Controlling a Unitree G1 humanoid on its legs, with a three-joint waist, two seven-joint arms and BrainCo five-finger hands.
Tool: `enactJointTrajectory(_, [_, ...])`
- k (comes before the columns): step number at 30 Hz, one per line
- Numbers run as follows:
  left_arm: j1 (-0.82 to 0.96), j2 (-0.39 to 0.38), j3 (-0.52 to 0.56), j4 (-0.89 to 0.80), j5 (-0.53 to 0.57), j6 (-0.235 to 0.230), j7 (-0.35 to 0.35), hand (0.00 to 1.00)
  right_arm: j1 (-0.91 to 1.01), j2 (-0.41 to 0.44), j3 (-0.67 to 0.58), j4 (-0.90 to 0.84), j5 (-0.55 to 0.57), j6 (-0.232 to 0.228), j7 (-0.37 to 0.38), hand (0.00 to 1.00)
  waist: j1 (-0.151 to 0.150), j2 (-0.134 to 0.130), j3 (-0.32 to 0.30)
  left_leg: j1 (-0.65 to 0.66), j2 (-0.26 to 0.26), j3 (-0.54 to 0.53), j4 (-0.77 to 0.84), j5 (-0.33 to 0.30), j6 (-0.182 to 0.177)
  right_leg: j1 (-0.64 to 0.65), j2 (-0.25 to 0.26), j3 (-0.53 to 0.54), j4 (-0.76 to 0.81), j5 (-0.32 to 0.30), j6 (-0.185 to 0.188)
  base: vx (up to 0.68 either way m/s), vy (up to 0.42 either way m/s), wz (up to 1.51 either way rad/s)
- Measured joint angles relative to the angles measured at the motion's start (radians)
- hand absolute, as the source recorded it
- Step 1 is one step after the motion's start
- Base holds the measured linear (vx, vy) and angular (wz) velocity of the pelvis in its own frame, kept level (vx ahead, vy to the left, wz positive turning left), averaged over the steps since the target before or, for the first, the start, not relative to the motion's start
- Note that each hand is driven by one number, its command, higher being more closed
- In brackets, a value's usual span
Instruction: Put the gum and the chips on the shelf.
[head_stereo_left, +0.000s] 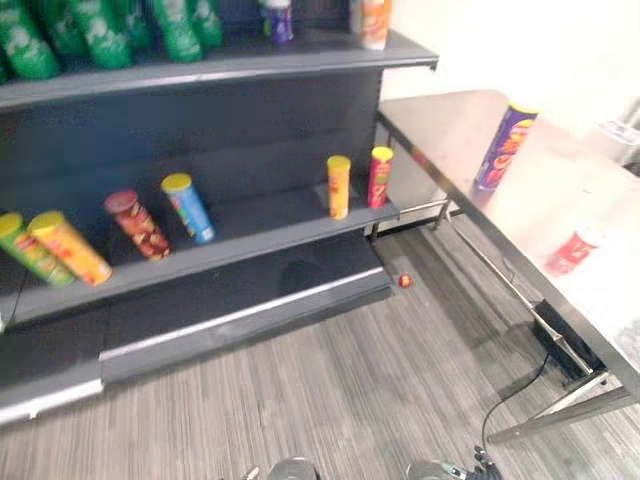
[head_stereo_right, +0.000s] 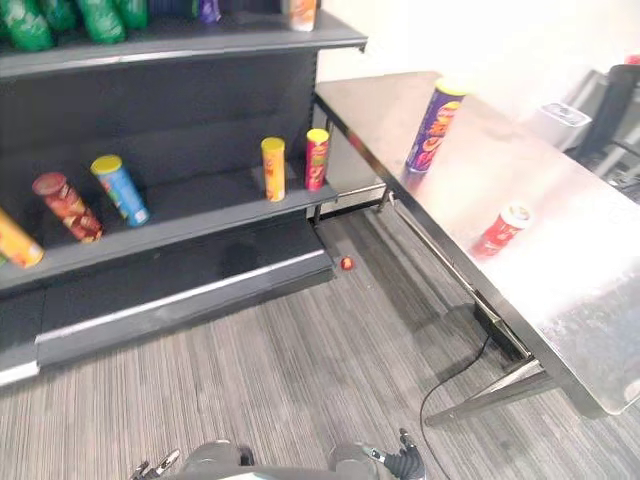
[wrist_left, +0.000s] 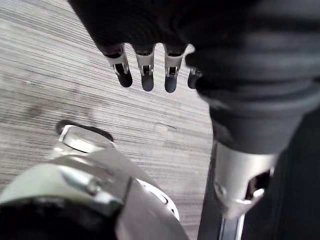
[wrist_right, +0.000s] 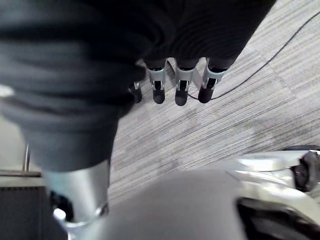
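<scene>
A tall purple chips can (head_stereo_left: 505, 147) with a yellow lid stands on the steel table (head_stereo_right: 560, 290) at the right. Nearer to me on that table stands a small red canister (head_stereo_right: 500, 231) with a white lid. The dark shelf (head_stereo_left: 250, 245) stands at the left, apart from the table. My left hand (wrist_left: 147, 75) hangs over the striped carpet with its fingers straight and nothing in it. My right hand (wrist_right: 181, 87) also hangs over the carpet, fingers straight and empty.
The middle shelf board holds several chips cans, among them a yellow one (head_stereo_left: 339, 186), a red one (head_stereo_left: 380, 176) and a blue one (head_stereo_left: 188, 208). Green containers stand on the top board. A small red ball (head_stereo_left: 405, 281) lies on the floor by the shelf's corner.
</scene>
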Motion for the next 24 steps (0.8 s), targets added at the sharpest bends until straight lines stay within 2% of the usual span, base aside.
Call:
enactJointTrajectory(1, [0.0, 0.0, -0.003, 0.001, 0.014, 0.007, 0.0, 0.0, 0.0, -0.004, 0.004, 0.0, 0.015, -0.001, -0.006, 0.0, -0.005, 0.005, 0.0, 0.033, 0.0, 0.02, -0.024, -0.001, 0.002, -0.025, -0.013, -0.044, 0.041, -0.027, -0.021, 0.27, 0.198, -0.8])
enactJointTrajectory(2, [0.001, 0.0, -0.013, 0.003, 0.016, 0.018, 0.002, 0.0, 0.0, -0.005, 0.011, 0.0, 0.051, -0.004, -0.011, 0.0, -0.013, 0.017, 0.0, 0.088, 0.007, 0.059, -0.075, 0.001, 0.001, -0.066, -0.024, -0.144, 0.07, -0.087, -0.023, 0.3, 0.171, -0.88])
enactJointTrajectory(3, [-0.008, 0.0, -0.025, 0.0, 0.015, 0.031, 0.004, 0.0, -0.002, -0.005, 0.006, -0.001, 0.09, -0.015, -0.012, 0.0, -0.014, 0.03, 0.003, 0.128, 0.025, 0.104, -0.11, 0.003, -0.001, -0.092, -0.005, -0.256, 0.036, -0.143, -0.017, 0.32, 0.146, -0.93])
enactJointTrajectory(4, [-0.013, 0.0, -0.03, 0.0, 0.015, 0.037, 0.006, 0.0, -0.003, -0.006, 0.0, -0.002, 0.099, -0.019, -0.012, 0.0, -0.015, 0.036, 0.006, 0.146, 0.036, 0.127, -0.117, 0.003, -0.001, -0.096, 0.01, -0.314, -0.001, -0.162, -0.017, 0.42, 0.102, -1.07])
enactJointTrajectory(5, [-0.027, -0.001, -0.03, 0.003, 0.018, 0.057, 0.006, 0.0, 0.001, -0.004, -0.005, -0.001, 0.122, -0.029, -0.02, 0.0, -0.016, 0.043, 0.016, 0.18, 0.056, 0.174, -0.131, 0.003, 0.0, -0.094, 0.048, -0.444, -0.119, -0.181, -0.028, 0.35, 0.048, -0.96])
enactJointTrajectory(8, [-0.033, 0.0, -0.029, 0.005, 0.019, 0.067, 0.005, 0.0, 0.009, 0.002, -0.012, -0.002, 0.119, -0.039, -0.029, 0.0, -0.017, 0.044, 0.025, 0.219, 0.066, 0.239, -0.145, 0.003, 0.0, -0.09, 0.106, -0.597, -0.352, -0.174, -0.033, 0.35, -0.001, -0.86])
enactJointTrajectory(9, [-0.031, 0.005, -0.027, 0.003, 0.018, 0.069, 0.002, 0.0, 0.016, 0.007, -0.011, -0.007, 0.112, -0.046, -0.028, 0.0, -0.015, 0.03, 0.031, 0.248, 0.04, 0.274, -0.16, 0.002, -0.002, -0.079, 0.124, -0.65, -0.511, -0.084, -0.049, 0.45, -0.065, -1.38])
enactJointTrajectory(10, [-0.035, -0.007, -0.026, 0.012, 0.02, 0.067, 0.002, 0.0, 0.017, 0.005, -0.021, -0.011, 0.095, -0.054, -0.023, 0.0, -0.014, 0.04, 0.043, 0.285, 0.02, 0.302, -0.181, -0.002, -0.016, -0.046, 0.149, -0.705, -0.566, -0.113, -0.197, 0.42, -0.079, -1.31])
enactJointTrajectory(11, [-0.035, -0.018, -0.029, 0.013, 0.02, 0.066, 0.002, 0.0, 0.014, -0.006, -0.022, -0.011, 0.08, -0.06, -0.022, 0.0, -0.016, 0.062, 0.047, 0.286, 0.026, 0.302, -0.182, -0.002, -0.017, -0.047, 0.169, -0.704, -0.583, -0.114, -0.198, 0.32, -0.077, -1.12])
enactJointTrajectory(13, [-0.046, -0.037, -0.037, 0.012, 0.022, 0.053, -0.001, 0.0, 0.005, -0.022, -0.031, -0.018, 0.068, -0.069, -0.019, 0.0, -0.047, 0.097, 0.068, 0.286, 0.028, 0.305, -0.182, 0.018, -0.048, -0.05, 0.208, -0.678, -0.621, -0.12, -0.19, 0.18, -0.039, -0.61])
enactJointTrajectory(15, [-0.053, -0.031, -0.045, 0.011, 0.022, 0.052, -0.004, 0.0, 0.007, -0.019, -0.033, -0.017, 0.068, -0.067, -0.018, 0.0, -0.045, 0.095, 0.068, 0.291, 0.02, 0.304, -0.167, 0.031, -0.068, -0.041, 0.221, -0.662, -0.64, -0.159, -0.179, 0.14, -0.038, -0.43])
enactJointTrajectory(17, [-0.059, -0.029, -0.042, 0.011, 0.023, 0.052, -0.004, 0.0, 0.01, -0.018, -0.033, -0.017, 0.053, -0.06, -0.02, 0.0, -0.044, 0.09, 0.065, 0.274, 0.047, 0.303, -0.031, 0.034, -0.072, -0.015, 0.227, -0.649, -0.647, -0.194, -0.149, 0.09, -0.054, -0.37])
enactJointTrajectory(18, [-0.06, -0.029, -0.035, 0.009, 0.021, 0.052, 0.005, 0.0, 0.012, -0.02, -0.029, -0.017, 0.045, -0.047, -0.022, 0.0, -0.04, 0.086, 0.057, 0.225, 0.088, 0.3, 0.129, 0.05, -0.094, 0.012, 0.244, -0.635, -0.682, -0.202, -0.141, 0.08, -0.103, -0.48])
enactJointTrajectory(19, [-0.058, -0.03, -0.028, 0.008, 0.016, 0.052, 0.009, 0.0, 0.006, -0.027, -0.016, -0.016, 0.045, -0.027, -0.022, 0.0, -0.034, 0.086, 0.047, 0.157, 0.149, 0.292, 0.317, 0.119, -0.106, 0.055, 0.271, -0.632, -0.748, -0.207, -0.135, 0.12, -0.11, -0.61])
enactJointTrajectory(20, [-0.053, -0.03, -0.028, 0.01, 0.009, 0.053, 0.011, 0.0, 0.0, -0.033, -0.002, -0.013, 0.045, -0.019, -0.022, 0.0, -0.028, 0.091, 0.037, 0.118, 0.177, 0.278, 0.398, 0.175, -0.104, 0.075, 0.277, -0.639, -0.77, -0.221, -0.113, 0.19, -0.096, -0.9])
enactJointTrajectory(21, [-0.036, -0.04, -0.027, 0.006, -0.012, 0.051, 0.014, 0.0, -0.007, -0.048, 0.025, -0.013, 0.046, -0.017, -0.022, 0.0, -0.015, 0.103, 0.012, 0.032, 0.233, 0.235, 0.553, 0.218, -0.114, 0.075, 0.267, -0.65, -0.735, -0.23, -0.114, 0.21, -0.035, -1.15])
enactJointTrajectory(22, [-0.033, -0.059, 0.01, 0.011, -0.046, 0.057, 0.019, 0.0, -0.028, -0.071, 0.041, 0.006, 0.048, -0.002, -0.018, 0.0, -0.013, 0.11, 0.018, -0.017, 0.285, 0.206, 0.67, 0.152, -0.119, 0.087, 0.303, -0.603, -0.736, -0.217, -0.119, 0.21, -0.013, -1.21])
enactJointTrajectory(23, [-0.031, -0.067, 0.031, 0.012, -0.064, 0.058, 0.025, 0.0, -0.037, -0.073, 0.043, 0.015, 0.051, 0.009, -0.019, 0.0, -0.011, 0.125, 0.009, -0.036, 0.298, 0.189, 0.695, 0.115, -0.118, 0.102, 0.316, -0.576, -0.751, -0.213, -0.125, 0.17, 0.024, -1.32])
enactJointTrajectory(24, [-0.026, -0.07, 0.054, 0.011, -0.075, 0.057, 0.033, 0.0, -0.05, -0.066, 0.044, 0.032, 0.078, 0.023, -0.023, 0.0, 0.002, 0.102, 0.015, -0.063, 0.299, 0.176, 0.683, 0.055, -0.102, 0.134, 0.323, -0.522, -0.771, -0.205, -0.129, 0.14, 0.021, -1.04])
